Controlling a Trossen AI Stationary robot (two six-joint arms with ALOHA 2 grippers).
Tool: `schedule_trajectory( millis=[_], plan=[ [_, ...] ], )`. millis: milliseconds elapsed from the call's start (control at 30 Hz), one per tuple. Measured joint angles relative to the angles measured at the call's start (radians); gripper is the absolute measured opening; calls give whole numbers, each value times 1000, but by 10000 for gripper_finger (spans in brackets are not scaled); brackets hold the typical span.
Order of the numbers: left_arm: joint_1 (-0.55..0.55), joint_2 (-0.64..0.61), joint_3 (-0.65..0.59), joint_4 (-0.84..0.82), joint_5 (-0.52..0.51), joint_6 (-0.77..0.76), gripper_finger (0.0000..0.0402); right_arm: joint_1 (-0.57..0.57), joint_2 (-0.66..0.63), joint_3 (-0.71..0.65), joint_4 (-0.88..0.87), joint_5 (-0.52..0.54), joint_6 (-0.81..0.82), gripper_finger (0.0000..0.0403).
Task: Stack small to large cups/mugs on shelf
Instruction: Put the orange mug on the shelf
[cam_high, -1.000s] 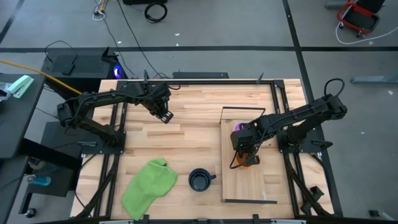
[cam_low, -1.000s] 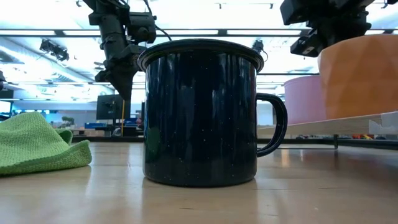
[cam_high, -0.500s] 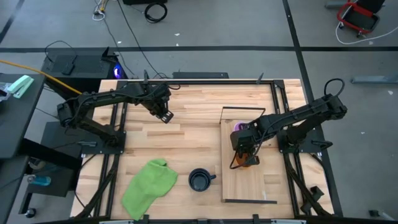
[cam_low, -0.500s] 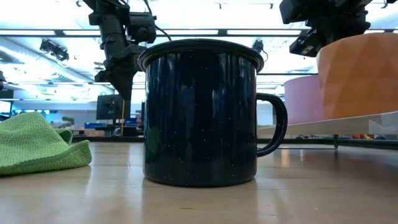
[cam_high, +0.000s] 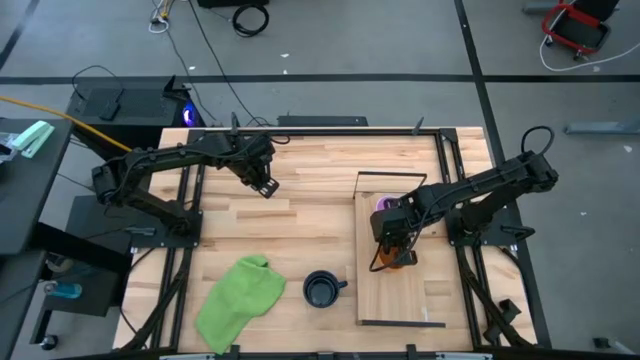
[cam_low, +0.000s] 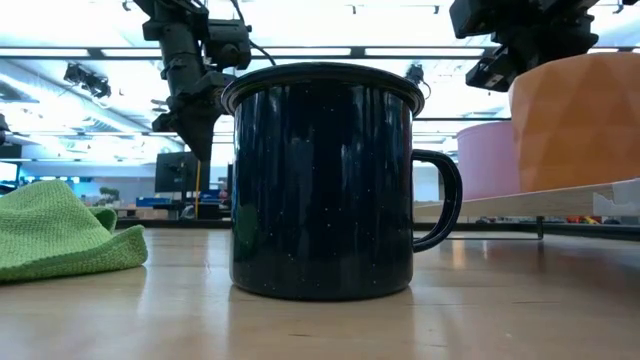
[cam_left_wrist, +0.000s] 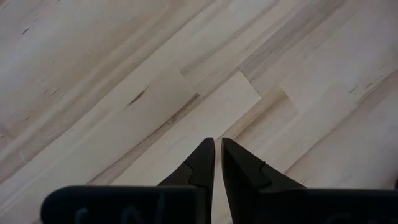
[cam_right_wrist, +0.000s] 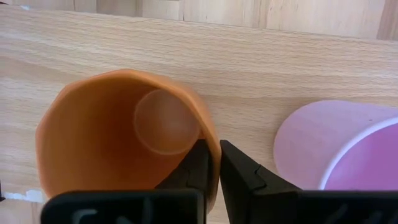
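The right tool (cam_right_wrist: 208, 163) pinches the orange mug's (cam_right_wrist: 118, 140) rim on the shelf (cam_high: 400, 295), just beside the purple mug (cam_right_wrist: 339, 146). The left tool (cam_left_wrist: 216, 163) hangs nearly closed and empty over the counter (cam_high: 290, 215). Only the overhead and low views show the black mug (cam_low: 322, 180).

Black mug (cam_high: 322, 290), cloth (cam_high: 240, 299) on table (cam_high: 300, 225)

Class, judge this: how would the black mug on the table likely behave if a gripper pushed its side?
The black mug looks rigid and glossy, so probably slippery. It stands upright on a wide flat base, so it would likely slide rather than tip.
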Motion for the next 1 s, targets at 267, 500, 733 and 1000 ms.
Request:
schedule_trajectory(
  millis=[267, 500, 733, 1000],
  plan=[
    [0, 0, 0, 0, 0, 1, 37, 0, 0, 0, 7, 0, 0, 44],
    [0, 0, 0, 0, 0, 1, 37, 0, 0, 1, 19, 1, 0, 46],
    [0, 0, 0, 0, 0, 1, 38, 0, 0, 1, 20, 2, -40, 48],
    [0, 0, 0, 0, 0, -5, 39, 0, 0, 1, 20, 4, -68, 48]
  ],
)
